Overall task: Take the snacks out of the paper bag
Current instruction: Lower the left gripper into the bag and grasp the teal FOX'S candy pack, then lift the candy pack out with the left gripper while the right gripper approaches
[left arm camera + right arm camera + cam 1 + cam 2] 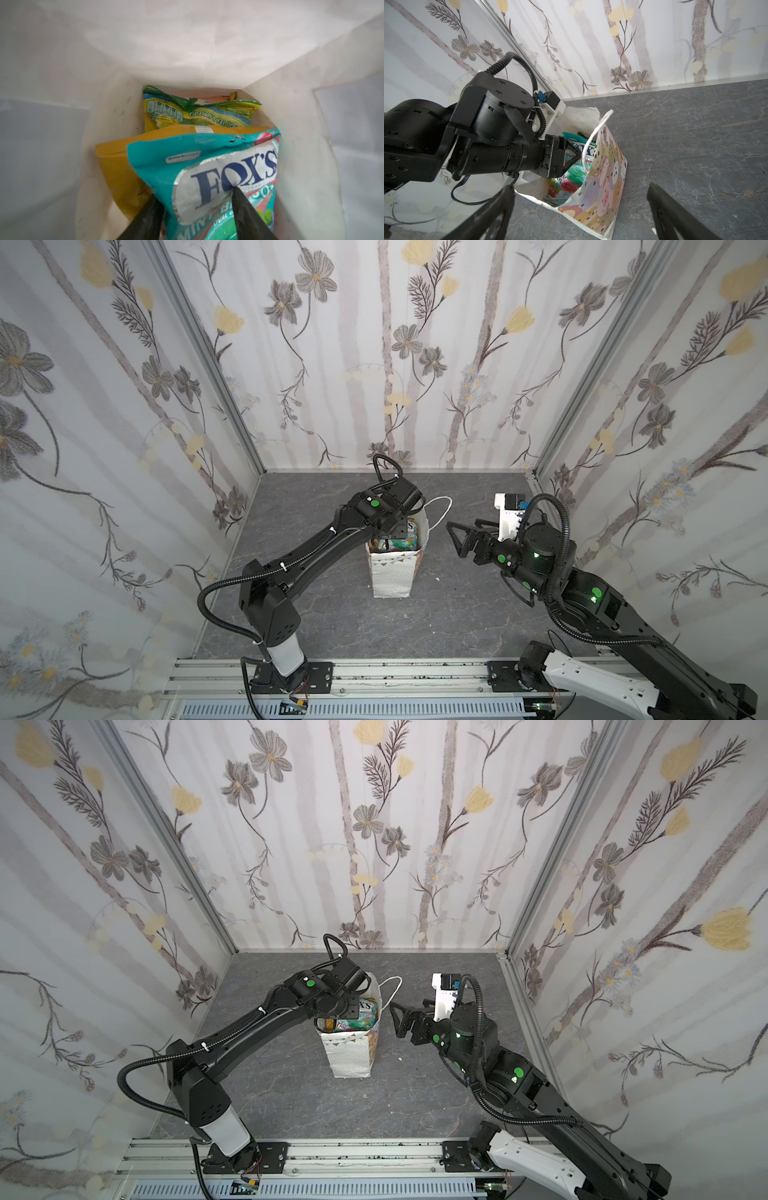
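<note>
Inside the white paper bag [390, 580], the left gripper [194, 193] pinches a teal FOX'S packet [187, 153]. The right gripper [462, 524] hangs beside the bag, jaws wide apart.

Teal packet [158, 166], yellow pouch [112, 164] — dotted white bag [390, 578].
</note>
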`<state>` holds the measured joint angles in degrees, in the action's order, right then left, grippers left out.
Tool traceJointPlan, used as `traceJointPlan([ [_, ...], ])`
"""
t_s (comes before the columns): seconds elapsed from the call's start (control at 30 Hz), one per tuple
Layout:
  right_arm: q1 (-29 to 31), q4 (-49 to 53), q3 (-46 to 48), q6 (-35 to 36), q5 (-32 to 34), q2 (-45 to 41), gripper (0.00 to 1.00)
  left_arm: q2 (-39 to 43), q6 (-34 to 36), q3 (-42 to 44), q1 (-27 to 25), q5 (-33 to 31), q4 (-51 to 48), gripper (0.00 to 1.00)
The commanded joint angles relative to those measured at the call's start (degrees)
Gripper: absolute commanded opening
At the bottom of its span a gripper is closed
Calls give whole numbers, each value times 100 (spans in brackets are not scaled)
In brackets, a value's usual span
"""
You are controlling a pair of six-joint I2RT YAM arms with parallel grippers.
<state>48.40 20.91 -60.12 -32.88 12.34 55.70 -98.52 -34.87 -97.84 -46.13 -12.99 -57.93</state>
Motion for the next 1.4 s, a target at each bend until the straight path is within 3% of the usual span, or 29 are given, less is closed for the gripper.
traceJointPlan([
  [0.0,-1,-72,80,28,49,-117,99,-28,31,29,12,246,363,33],
  [0.33,-15,-210,307,-18,266,-533,99,-43,169,-181,10,491,572,0],
  [0.97,-28,-258,67,28,322,-489,99,854,466,-667,11,721,914,0],
  [1.37,-26,-402,-60,2,204,-499,99,1495,671,-692,11,913,1661,0],
])
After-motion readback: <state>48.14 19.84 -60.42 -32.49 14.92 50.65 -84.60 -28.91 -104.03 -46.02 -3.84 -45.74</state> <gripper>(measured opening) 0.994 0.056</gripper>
